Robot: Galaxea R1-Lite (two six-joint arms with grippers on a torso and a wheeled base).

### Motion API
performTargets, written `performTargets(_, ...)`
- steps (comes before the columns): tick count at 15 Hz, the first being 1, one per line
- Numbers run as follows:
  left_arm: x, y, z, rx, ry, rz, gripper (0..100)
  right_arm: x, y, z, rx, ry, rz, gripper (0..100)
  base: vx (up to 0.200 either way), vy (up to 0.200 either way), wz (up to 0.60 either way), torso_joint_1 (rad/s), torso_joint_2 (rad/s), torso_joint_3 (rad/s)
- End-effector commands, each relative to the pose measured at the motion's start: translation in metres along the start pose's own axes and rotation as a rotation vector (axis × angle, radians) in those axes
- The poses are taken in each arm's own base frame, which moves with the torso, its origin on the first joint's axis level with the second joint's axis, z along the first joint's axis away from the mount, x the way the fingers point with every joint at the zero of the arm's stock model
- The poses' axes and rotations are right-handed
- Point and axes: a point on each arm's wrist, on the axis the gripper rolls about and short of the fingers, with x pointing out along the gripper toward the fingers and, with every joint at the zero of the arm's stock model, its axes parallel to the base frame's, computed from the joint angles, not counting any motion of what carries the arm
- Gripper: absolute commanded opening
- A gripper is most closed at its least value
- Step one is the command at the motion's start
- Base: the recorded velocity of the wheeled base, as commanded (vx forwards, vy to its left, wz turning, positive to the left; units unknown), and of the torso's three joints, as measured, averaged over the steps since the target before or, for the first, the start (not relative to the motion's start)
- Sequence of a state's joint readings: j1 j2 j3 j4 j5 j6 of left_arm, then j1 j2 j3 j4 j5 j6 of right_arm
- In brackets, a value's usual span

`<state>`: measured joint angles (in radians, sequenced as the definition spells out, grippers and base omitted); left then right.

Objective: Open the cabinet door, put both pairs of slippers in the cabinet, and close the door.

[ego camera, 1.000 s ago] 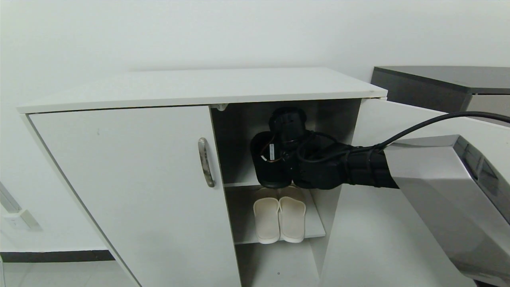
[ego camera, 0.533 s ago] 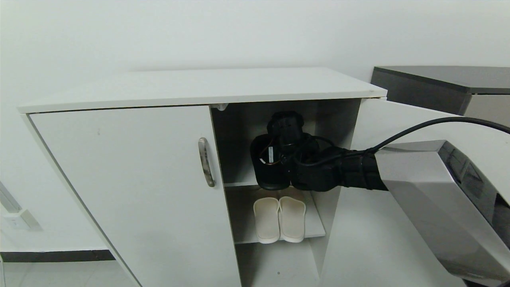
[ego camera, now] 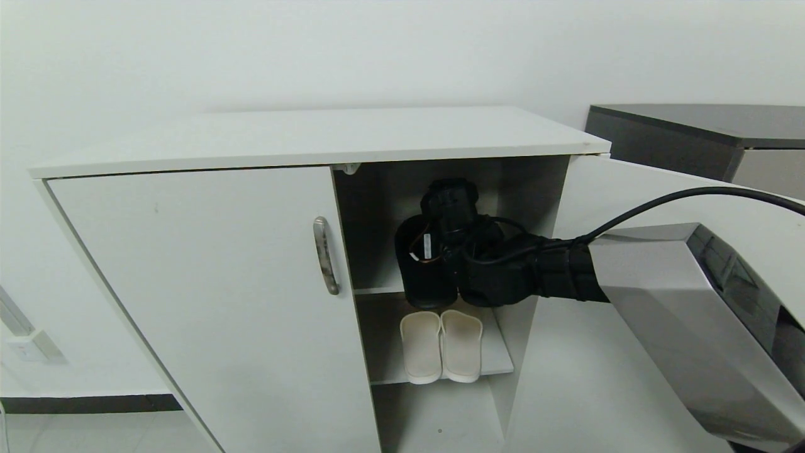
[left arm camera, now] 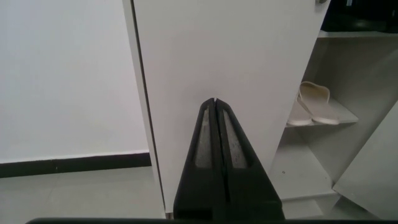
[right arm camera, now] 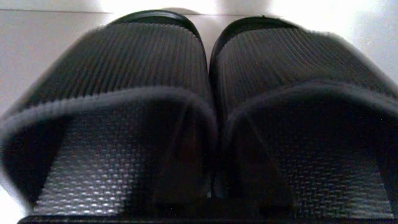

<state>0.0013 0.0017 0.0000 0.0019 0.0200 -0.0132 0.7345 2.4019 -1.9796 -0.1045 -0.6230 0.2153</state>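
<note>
Fingers of our right gripper (right arm camera: 214,177) pinch the black slippers (ego camera: 420,277) by adjoining straps so both reach the upper shelf (ego camera: 377,291) together; our left gripper (left arm camera: 215,127) idles, fingers pressed together.

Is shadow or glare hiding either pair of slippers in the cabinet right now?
Head view: the upper compartment is shadowed, the black slippers merging with the right arm; the white slippers below are well lit. Right wrist view: bright glare beyond the black slippers' toes.
</note>
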Motion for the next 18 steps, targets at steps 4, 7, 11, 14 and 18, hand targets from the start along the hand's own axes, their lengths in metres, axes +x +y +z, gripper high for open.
performTargets(4,0.0,0.0,0.0,-0.001,-0.001,0.0,0,-0.018,-0.005,0.001,-0.017,0.025,0.004,100,0.0,0.0,0.0,0.0,0.0,0.0)
performTargets(7,0.0,0.0,0.0,-0.001,-0.001,0.0,0,-0.05,-0.009,0.009,-0.012,0.037,0.025,100,0.0,0.0,0.0,0.0,0.0,0.0)
performTargets(11,0.0,0.0,0.0,-0.001,-0.001,0.0,0,-0.093,-0.019,0.006,-0.007,0.006,0.056,100,0.0,0.0,0.0,0.0,0.0,0.0)
performTargets(14,0.0,0.0,0.0,0.007,-0.001,-0.001,0,-0.133,-0.037,0.002,-0.002,-0.001,0.122,100,0.0,0.0,0.0,0.0,0.0,0.0)
performTargets(18,0.0,0.0,0.0,0.007,-0.001,-0.003,0,-0.173,-0.063,-0.006,0.027,-0.038,0.346,100,0.0,0.0,0.0,0.0,0.0,0.0)
